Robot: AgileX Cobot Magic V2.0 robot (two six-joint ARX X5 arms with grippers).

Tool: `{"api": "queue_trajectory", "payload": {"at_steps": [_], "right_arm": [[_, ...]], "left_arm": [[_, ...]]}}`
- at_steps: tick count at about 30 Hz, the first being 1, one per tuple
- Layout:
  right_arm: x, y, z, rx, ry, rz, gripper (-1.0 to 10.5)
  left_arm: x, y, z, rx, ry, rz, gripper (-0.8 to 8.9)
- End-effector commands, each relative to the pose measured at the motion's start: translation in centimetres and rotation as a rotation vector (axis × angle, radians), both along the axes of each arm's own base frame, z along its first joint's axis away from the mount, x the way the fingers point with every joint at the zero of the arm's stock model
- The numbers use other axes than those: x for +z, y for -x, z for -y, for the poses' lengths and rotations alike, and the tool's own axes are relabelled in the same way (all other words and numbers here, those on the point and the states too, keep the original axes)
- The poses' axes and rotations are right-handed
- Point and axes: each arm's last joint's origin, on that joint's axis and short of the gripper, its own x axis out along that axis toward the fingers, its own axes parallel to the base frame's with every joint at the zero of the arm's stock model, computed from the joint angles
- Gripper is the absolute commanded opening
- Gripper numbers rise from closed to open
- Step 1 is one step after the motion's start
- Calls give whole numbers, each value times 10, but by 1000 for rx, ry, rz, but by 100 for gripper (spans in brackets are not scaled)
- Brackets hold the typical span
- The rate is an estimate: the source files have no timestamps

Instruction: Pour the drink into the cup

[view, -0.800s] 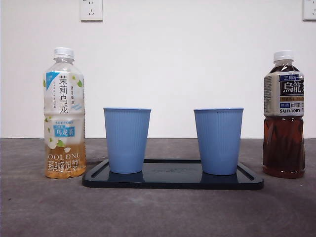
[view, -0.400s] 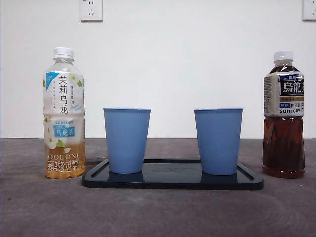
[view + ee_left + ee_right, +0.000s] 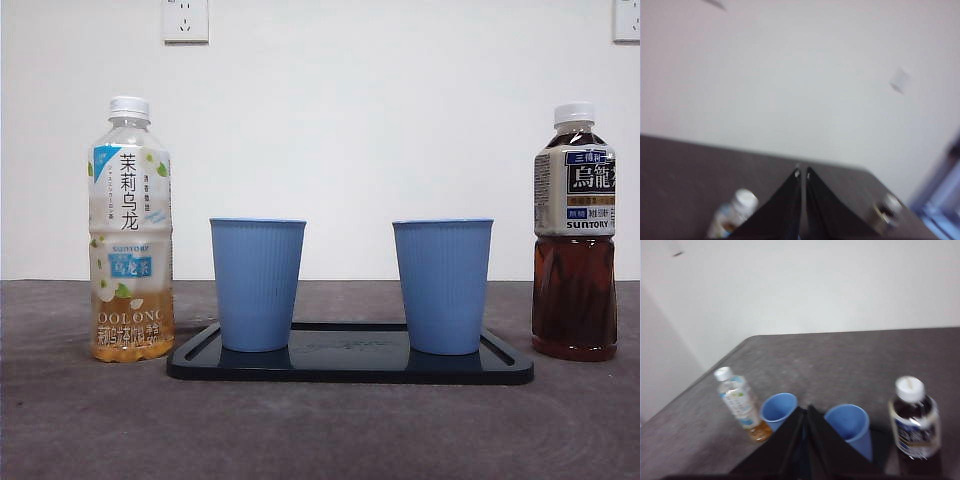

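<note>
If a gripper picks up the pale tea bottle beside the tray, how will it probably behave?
The pale tea bottle looks nearly empty, liquid only near its base, so probably light. Tall and narrow, it may tip if pushed high. Its cap is on, so spilling seems unlikely.

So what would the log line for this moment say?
stage: not started | left gripper: shut, raised | right gripper: shut, raised | bottles: capped | cups: on tray

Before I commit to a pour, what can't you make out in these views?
- Inside of the two blue ribbed plastic cups: front view is level with their rims; right wrist view is blurred.
- Pale jasmine oolong bottle: cut off in the left wrist view by the left claw and the picture edge.
- Dark oolong bottle: small label print unreadable.
</note>
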Motion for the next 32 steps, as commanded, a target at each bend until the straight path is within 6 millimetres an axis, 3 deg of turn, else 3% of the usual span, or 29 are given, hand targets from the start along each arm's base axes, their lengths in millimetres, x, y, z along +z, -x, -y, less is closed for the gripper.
{"api": "queue_trajectory", "payload": {"at_steps": [1, 9, 18, 26, 32], "right_arm": [[13, -2, -2, 72, 40, 15, 12], [14, -13, -11, 213, 127, -60, 12], [13, -14, -11, 219, 133, -71, 32], [13, -14, -11, 219, 132, -73, 412], [13, -14, -11, 218, 123, -85, 495]], "left_arm": [[9, -5, 3, -82, -90, -52, 15], [15, -20, 11, -242, -247, -103, 15], [15, -20, 11, -244, -288, -70, 46], [15, -20, 11, -245, -288, -71, 482], [15, -20, 11, -245, -288, -71, 523]]}}
